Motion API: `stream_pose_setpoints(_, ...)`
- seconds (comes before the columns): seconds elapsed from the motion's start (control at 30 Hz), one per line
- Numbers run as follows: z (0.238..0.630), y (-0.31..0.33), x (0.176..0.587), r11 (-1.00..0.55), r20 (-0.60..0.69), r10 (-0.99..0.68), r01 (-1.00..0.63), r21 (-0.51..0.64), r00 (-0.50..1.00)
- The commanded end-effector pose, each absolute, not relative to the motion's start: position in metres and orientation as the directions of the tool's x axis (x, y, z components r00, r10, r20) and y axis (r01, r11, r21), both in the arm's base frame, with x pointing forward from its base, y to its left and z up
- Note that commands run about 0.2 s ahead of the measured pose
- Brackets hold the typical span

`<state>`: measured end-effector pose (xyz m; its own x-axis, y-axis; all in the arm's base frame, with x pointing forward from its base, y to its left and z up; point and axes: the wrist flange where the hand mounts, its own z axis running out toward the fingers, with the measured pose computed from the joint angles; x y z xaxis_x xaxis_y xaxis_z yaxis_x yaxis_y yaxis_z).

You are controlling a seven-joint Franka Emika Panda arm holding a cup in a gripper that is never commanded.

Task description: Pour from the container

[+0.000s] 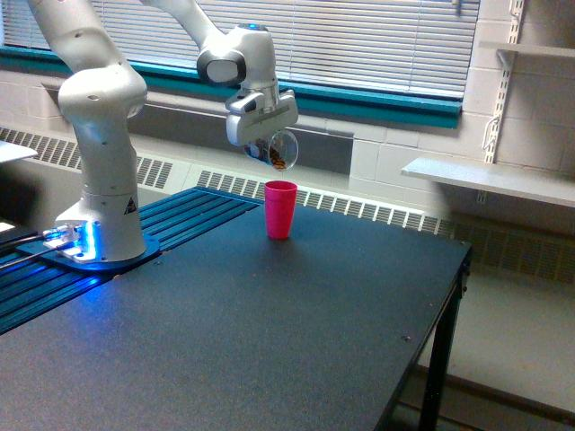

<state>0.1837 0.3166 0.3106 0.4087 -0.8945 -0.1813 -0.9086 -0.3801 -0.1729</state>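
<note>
Table (pixel 269 341): near and left edges cut off by frame. Gripper (pixel 266 142): fingers hidden behind container (pixel 279 151). Arm's upper links cropped at top.

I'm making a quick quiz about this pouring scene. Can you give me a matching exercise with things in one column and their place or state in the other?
Things:
1. clear cup
2. pink cup
3. robot base
4. gripper

States:
A. lit blue, at the exterior view's left
B. shut on the clear cup
C. tilted in the air, brown contents inside
D. upright on the black table

Pairs: 1-C, 2-D, 3-A, 4-B
</note>
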Motion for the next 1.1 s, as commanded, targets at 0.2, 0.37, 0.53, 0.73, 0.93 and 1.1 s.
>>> stream_pose_setpoints(0.2,0.3053,0.3104,0.1781,-0.326,-0.209,-0.911,-0.932,-0.158,0.355)
stream_pose_setpoints(0.37,0.3034,0.3096,0.1759,-0.323,-0.218,-0.911,-0.934,-0.150,0.350)
stream_pose_setpoints(0.53,0.3034,0.3084,0.1772,-0.320,-0.216,-0.913,-0.936,-0.146,0.346)
stream_pose_setpoints(0.73,0.3040,0.3071,0.1788,-0.321,-0.218,-0.914,-0.938,-0.134,0.344)
stream_pose_setpoints(0.93,0.3027,0.3061,0.1791,-0.321,-0.223,-0.913,-0.939,-0.122,0.341)
stream_pose_setpoints(1.1,0.3011,0.3056,0.1793,-0.323,-0.231,-0.911,-0.940,-0.111,0.341)
